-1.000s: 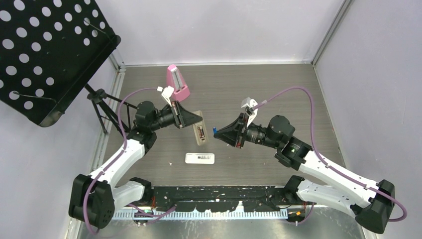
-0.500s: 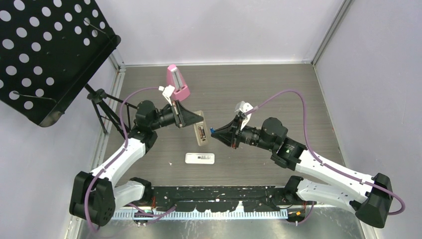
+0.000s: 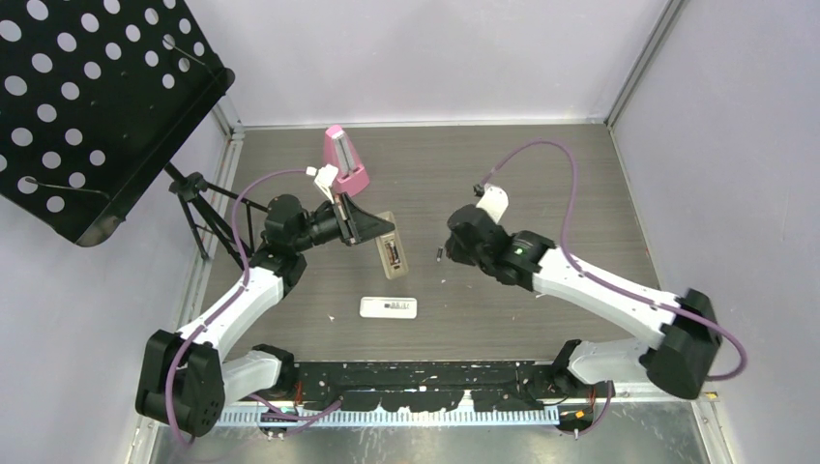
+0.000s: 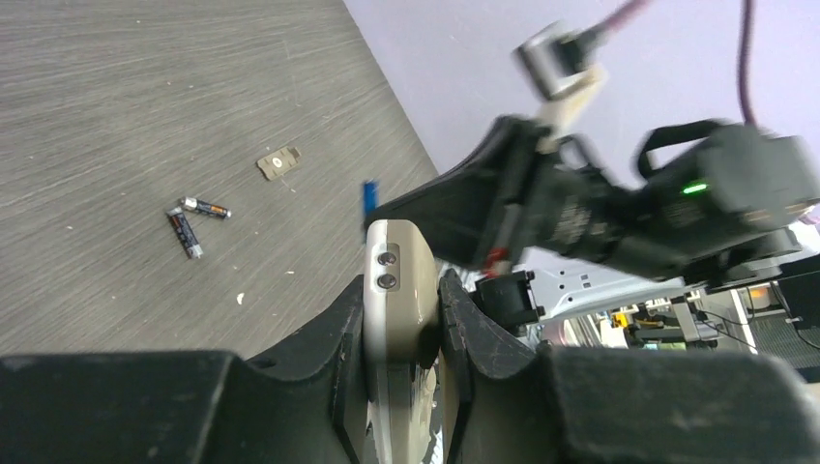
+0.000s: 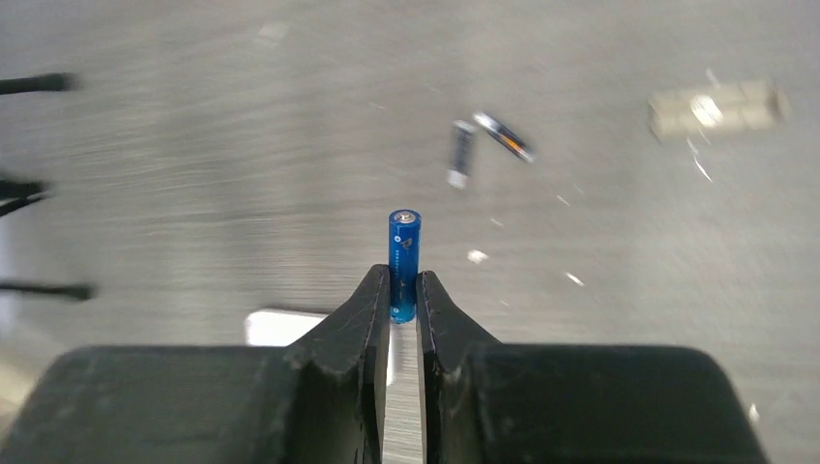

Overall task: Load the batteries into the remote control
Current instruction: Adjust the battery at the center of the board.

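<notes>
My left gripper (image 4: pixel 401 290) is shut on a beige remote control (image 4: pixel 395 275) and holds it above the table; in the top view the remote (image 3: pixel 390 256) sticks out past the fingers with its open compartment facing up. My right gripper (image 5: pixel 403 290) is shut on the lower end of a bright blue battery (image 5: pixel 403 253), upright, above the table. That battery also shows in the left wrist view (image 4: pixel 368 197). Two dark batteries (image 5: pixel 462 153) (image 5: pixel 503 135) lie loose on the table beyond it, also seen in the left wrist view (image 4: pixel 184 232). In the top view the right wrist (image 3: pixel 468 242) hides its fingers.
A small beige cover piece (image 5: pixel 716 106) lies right of the dark batteries. A white flat bar with dark markings (image 3: pixel 388 307) lies near the front. A pink object (image 3: pixel 343 159) stands behind the left gripper. A black perforated stand (image 3: pixel 87 106) fills the left rear corner.
The right wrist has turned from pointing left at the remote to pointing down at the table, drawing the blue battery back to the right. The left arm and remote have barely moved.
</notes>
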`<control>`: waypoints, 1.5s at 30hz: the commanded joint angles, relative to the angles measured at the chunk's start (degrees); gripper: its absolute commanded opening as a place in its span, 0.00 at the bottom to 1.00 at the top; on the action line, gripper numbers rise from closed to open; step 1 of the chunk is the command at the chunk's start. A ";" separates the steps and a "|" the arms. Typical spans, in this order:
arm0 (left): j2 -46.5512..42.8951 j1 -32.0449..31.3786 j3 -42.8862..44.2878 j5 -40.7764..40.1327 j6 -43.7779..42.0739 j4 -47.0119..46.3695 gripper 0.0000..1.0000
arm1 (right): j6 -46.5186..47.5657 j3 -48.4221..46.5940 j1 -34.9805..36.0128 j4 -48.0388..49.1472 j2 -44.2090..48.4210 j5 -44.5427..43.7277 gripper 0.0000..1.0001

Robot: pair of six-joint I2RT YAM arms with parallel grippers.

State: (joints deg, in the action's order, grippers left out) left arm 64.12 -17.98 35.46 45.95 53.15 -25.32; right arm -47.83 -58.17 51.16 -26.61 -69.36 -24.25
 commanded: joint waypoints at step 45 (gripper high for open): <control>-2.24 0.05 3.52 -6.22 -8.77 8.57 0.00 | 50.67 0.85 -5.60 -16.54 -0.49 16.37 0.57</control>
State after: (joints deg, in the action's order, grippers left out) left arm 64.31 -17.98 36.10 41.63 46.65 -18.79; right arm -25.96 -54.78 45.17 -38.48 -71.09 -15.46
